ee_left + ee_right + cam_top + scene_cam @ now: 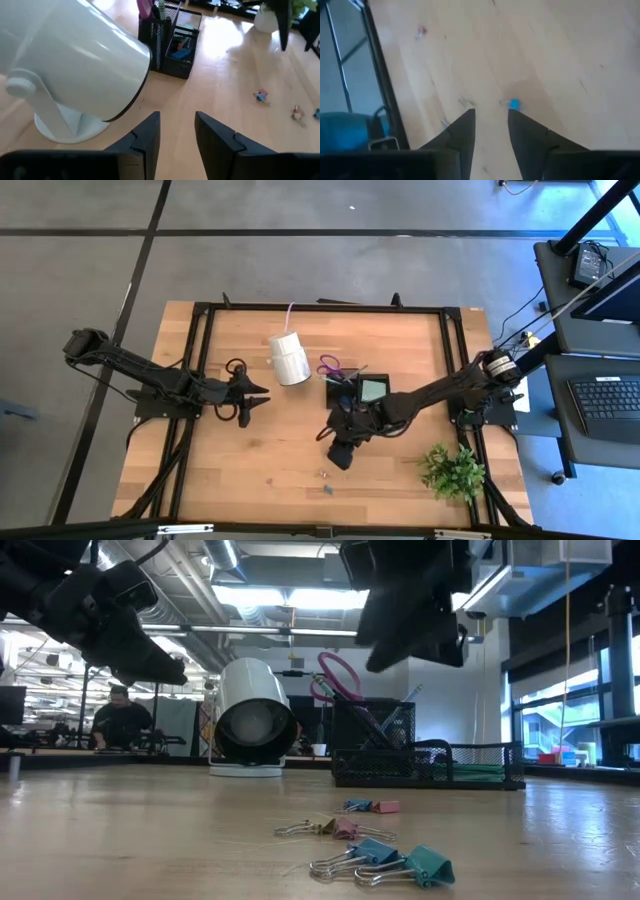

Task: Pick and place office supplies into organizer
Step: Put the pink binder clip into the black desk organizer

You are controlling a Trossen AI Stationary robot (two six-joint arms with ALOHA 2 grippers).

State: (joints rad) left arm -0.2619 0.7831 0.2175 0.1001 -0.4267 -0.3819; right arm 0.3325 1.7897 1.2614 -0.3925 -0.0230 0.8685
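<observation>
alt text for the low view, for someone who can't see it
Colourful binder clips lie scattered on a wooden table up close. Behind them stand a white cylinder and a black mesh organizer holding purple scissors, with two dark grippers overhead.

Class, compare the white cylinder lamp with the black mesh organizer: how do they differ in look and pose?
The white cylinder lamp is smooth, solid and round, tipped on its side on a stand; the black mesh organizer is boxy, see-through wire and stands upright. The organizer holds purple-handled scissors; the lamp holds nothing. Both sit on the wooden table.
</observation>
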